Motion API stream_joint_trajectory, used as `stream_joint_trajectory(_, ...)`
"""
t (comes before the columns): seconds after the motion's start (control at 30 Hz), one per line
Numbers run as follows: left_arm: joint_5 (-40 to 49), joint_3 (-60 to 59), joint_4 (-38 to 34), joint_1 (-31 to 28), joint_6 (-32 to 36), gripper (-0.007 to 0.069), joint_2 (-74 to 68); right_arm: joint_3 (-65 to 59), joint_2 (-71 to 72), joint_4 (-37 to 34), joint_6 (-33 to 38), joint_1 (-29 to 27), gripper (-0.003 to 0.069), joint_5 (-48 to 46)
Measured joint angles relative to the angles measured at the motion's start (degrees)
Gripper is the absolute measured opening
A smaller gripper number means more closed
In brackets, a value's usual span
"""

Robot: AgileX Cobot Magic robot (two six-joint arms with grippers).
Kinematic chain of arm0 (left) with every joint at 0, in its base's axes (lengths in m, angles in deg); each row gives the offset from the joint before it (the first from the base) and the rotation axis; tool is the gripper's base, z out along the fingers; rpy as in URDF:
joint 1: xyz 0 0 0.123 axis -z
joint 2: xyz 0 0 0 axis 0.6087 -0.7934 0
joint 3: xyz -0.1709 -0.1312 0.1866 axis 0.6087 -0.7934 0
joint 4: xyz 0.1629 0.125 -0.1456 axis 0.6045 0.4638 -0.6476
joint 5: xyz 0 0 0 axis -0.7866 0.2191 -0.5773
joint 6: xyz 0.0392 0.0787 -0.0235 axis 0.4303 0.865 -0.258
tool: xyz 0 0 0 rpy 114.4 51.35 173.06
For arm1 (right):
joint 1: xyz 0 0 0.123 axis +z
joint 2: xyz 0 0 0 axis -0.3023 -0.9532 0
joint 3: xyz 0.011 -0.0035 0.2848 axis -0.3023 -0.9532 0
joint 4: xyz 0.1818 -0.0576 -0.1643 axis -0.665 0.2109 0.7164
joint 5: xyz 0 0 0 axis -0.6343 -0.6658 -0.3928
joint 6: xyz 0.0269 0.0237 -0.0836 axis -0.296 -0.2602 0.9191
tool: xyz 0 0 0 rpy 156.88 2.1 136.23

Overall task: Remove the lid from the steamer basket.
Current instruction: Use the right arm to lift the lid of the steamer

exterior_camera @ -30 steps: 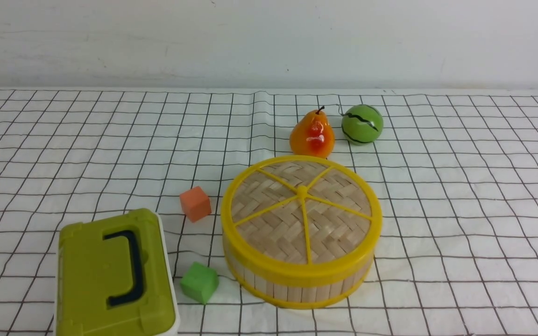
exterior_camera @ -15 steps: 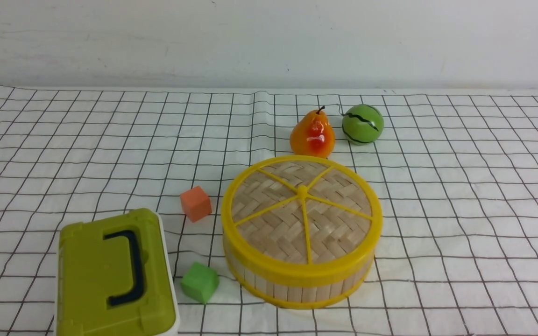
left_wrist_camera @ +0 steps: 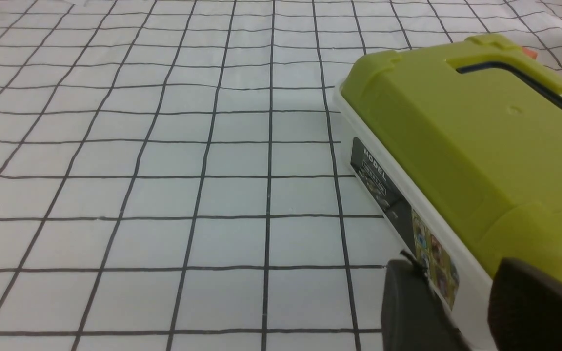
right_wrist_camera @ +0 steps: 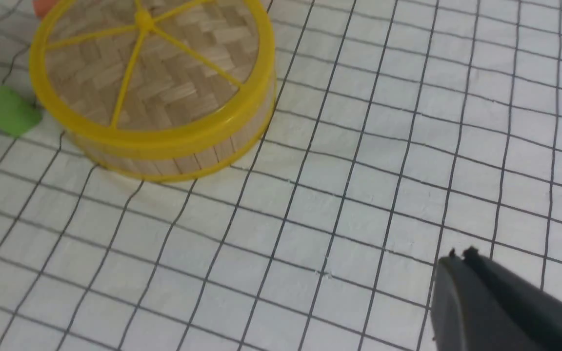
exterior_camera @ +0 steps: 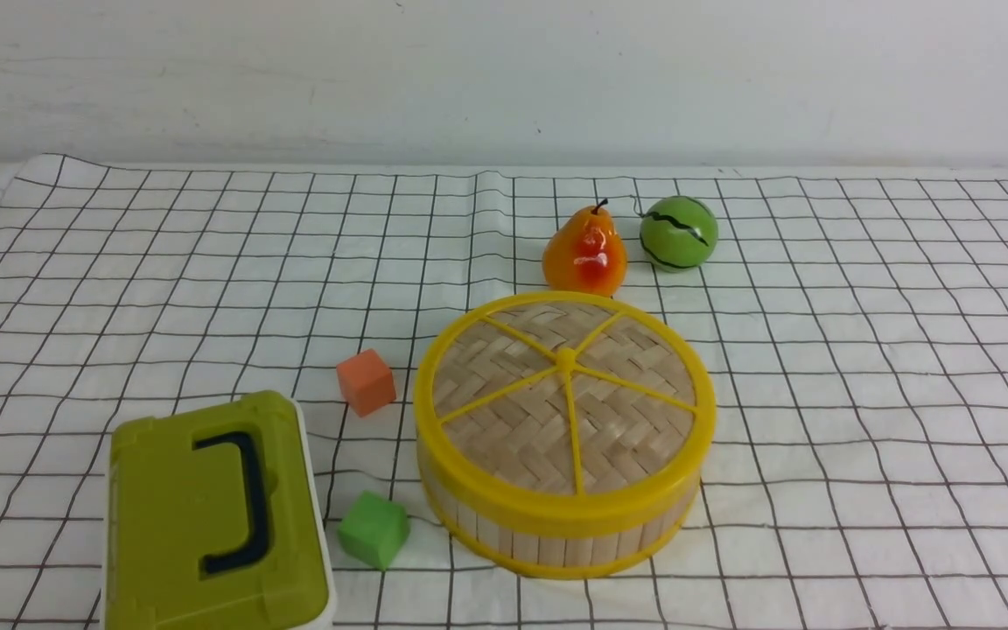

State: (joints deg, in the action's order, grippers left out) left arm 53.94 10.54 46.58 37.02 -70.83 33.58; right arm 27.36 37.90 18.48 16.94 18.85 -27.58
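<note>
At near centre, the lid (exterior_camera: 556, 411) is seated fully on the steamer basket (exterior_camera: 556, 544); removal is not begun. The left gripper (left_wrist_camera: 456, 273) is parted, empty; the right gripper (right_wrist_camera: 460, 254) is closed, empty.

**A:** Entry one, front view?

**B:** I log it as bright, with even white light from above. Focus is crisp right to the back wall. Glare: one small spot on the pear (exterior_camera: 585, 254). Shadow: a thin, soft band under the steamer basket (exterior_camera: 556, 547) at its 6 o'clock.

**A:** Entry two, the wrist views?

**B:** Left wrist: I get mild softness. The left gripper (left_wrist_camera: 456, 273) is a blurred dark mass at 5 o'clock, and the green box (left_wrist_camera: 456, 136) casts a faint grey shadow at its 9 o'clock. Right wrist: slightly washed, the cloth (right_wrist_camera: 359, 195) very bright. The right gripper (right_wrist_camera: 460, 253) is out of focus at 5 o'clock.
</note>
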Motion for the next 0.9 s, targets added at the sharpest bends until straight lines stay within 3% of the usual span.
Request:
stream_joint_trajectory(0.27, 0.00, 0.00, 0.00, 0.00, 0.00, 0.0239, 0.00, 19.41, -25.83, 7.94, 0.64, 15.66, -0.0018, -7.06)
stream_joint_trajectory(0.5, 0.00, 0.00, 0.00, 0.00, 0.00, 0.0239, 0.00, 32.10, -42.59, 7.45, -0.86, 21.26, -0.0003, -7.06)
stream_joint_trajectory(0.7, 0.00, 0.00, 0.00, 0.00, 0.00, 0.0239, 0.00, 42.14, -56.10, 6.55, -1.94, 23.73, 0.0119, -7.02)
stream_joint_trajectory(0.77, 0.00, 0.00, 0.00, 0.00, 0.00, 0.0239, 0.00, 45.72, -61.19, 6.55, -1.94, 25.12, 0.0244, -6.96)
stream_joint_trajectory(0.8, 0.00, 0.00, 0.00, 0.00, 0.00, 0.0239, 0.00, 46.90, -62.79, 6.55, -2.01, 25.64, 0.0290, -6.90)
stream_joint_trajectory(0.83, 0.00, 0.00, 0.00, 0.00, 0.00, 0.0239, 0.00, 47.12, -62.79, 6.55, -2.01, 25.73, 0.0290, -6.90)
stream_joint_trajectory(0.9, 0.00, 0.00, 0.00, 0.00, 0.00, 0.0239, 0.00, 49.58, -66.73, 6.35, -2.01, 26.98, 0.0398, -6.85)
